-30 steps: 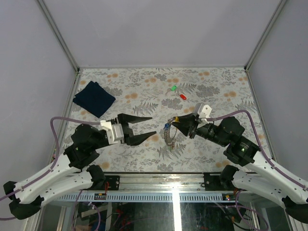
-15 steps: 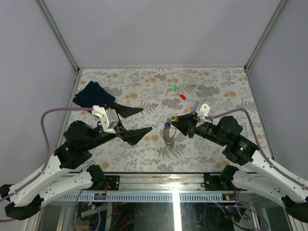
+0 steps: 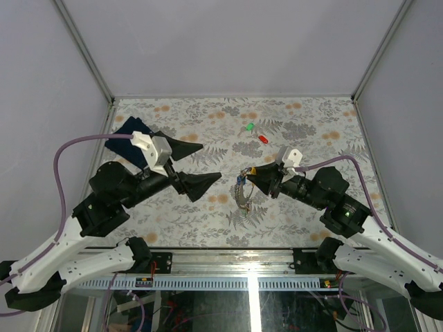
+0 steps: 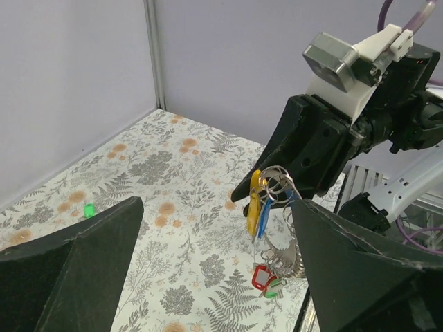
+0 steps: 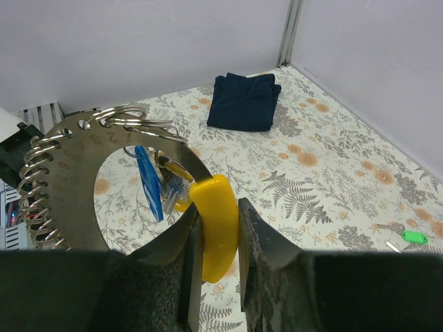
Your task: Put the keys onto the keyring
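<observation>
My right gripper is shut on the yellow grip of the keyring, a flat silvery ring lined with small loops, held above the table. Keys with blue and yellow tags hang from its top, while red and green tags hang at the bottom. A loose green key and a loose red key lie on the table farther back. My left gripper is open, empty, just left of the keyring.
A dark blue folded cloth lies at the back left, partly covered by my left arm. Grey walls with metal corner posts enclose the floral table.
My left gripper has opened wider and swung up and back toward the cloth, fingers pointing at the keyring. The right gripper and keyring have barely moved.
</observation>
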`<state>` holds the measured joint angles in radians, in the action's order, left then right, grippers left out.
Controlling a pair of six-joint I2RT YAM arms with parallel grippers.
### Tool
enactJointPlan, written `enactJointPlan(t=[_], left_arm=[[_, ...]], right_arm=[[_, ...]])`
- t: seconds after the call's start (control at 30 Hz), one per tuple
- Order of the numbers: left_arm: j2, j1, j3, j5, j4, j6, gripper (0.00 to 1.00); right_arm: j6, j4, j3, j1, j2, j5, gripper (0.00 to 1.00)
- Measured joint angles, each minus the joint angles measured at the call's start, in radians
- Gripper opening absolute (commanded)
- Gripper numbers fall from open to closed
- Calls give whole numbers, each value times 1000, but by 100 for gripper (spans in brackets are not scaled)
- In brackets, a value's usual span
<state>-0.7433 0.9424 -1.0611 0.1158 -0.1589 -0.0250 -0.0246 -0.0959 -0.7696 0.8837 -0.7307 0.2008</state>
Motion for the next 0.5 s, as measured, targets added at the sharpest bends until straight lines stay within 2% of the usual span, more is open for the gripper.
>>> enactJointPlan(t=[0.07, 0.27, 0.37, 0.5], left_arm=[[-11, 0, -21, 2, -16, -1, 84], [-38, 33, -60, 10, -67, 38, 84], [-23, 86, -35, -1, -75, 73, 84], [-6, 211, 13, -47, -80, 137, 84]], right_arm=[[0, 0, 0, 0, 0, 0, 0], [2, 0, 0, 0, 1, 0, 1], [1, 1, 0, 0, 5, 0, 1], [0, 1, 0, 0, 11, 0, 2]])
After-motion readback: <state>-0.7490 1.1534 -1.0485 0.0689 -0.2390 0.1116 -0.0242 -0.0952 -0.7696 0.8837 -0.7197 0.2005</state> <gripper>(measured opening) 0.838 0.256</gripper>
